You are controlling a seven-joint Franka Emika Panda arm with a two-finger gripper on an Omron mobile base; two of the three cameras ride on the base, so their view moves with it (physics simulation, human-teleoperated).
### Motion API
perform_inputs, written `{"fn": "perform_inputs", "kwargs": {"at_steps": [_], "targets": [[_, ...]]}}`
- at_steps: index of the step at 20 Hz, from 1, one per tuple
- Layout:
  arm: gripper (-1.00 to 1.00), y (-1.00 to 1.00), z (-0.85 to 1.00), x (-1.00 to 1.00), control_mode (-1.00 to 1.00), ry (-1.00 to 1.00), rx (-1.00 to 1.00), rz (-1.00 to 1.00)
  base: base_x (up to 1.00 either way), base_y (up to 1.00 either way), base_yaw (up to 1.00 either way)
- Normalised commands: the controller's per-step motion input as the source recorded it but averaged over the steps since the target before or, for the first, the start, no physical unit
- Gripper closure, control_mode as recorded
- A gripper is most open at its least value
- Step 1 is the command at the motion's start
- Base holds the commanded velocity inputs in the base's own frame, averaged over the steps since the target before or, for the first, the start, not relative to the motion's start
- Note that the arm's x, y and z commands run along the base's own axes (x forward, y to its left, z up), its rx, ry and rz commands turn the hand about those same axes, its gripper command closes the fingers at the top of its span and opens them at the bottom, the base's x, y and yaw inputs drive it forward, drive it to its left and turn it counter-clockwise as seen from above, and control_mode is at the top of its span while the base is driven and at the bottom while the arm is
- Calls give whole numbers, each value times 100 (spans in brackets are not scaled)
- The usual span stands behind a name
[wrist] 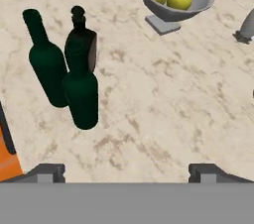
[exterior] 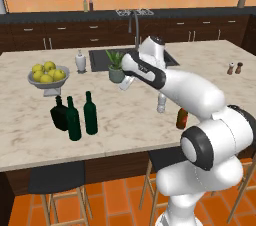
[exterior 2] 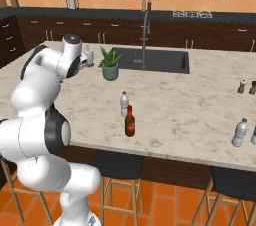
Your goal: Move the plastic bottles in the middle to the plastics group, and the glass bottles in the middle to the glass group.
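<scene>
Three dark bottles (wrist: 69,69) are grouped ahead-left of the wide-open, empty claw (wrist: 126,171).
The brown bottle (exterior 2: 130,121) and water bottle (exterior 2: 124,104), left mid-counter behind the claw, are given by the right base view. A low swing back could topple the green bottle (wrist: 82,94) nearest the claw.

White glossy arm (exterior: 192,95) of rounded, bulging segments, black bands ringing each joint, grey disc caps on the joint ends, smooth shells without visible cables or markings, two small dark grey square finger tips (wrist: 49,172) on the tool
</scene>
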Motion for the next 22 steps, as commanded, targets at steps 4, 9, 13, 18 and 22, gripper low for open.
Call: {"fn": "perform_inputs", "kwargs": {"at_steps": [4, 9, 13, 18, 22], "targets": [[-100, -56, 12, -45, -100, 0, -6, -41, 0, 0, 0], [-100, -68, 3, -53, -100, 0, -1, -44, 0, 0, 0], [-100, -69, 4, -54, -100, 0, 0, -40, 0, 0, 0], [-100, -81, 8, -38, -100, 1, 5, -39, 0, 0, 0], [-100, -78, 0, -36, -100, 0, 16, -24, 0, 0, 0]]}}
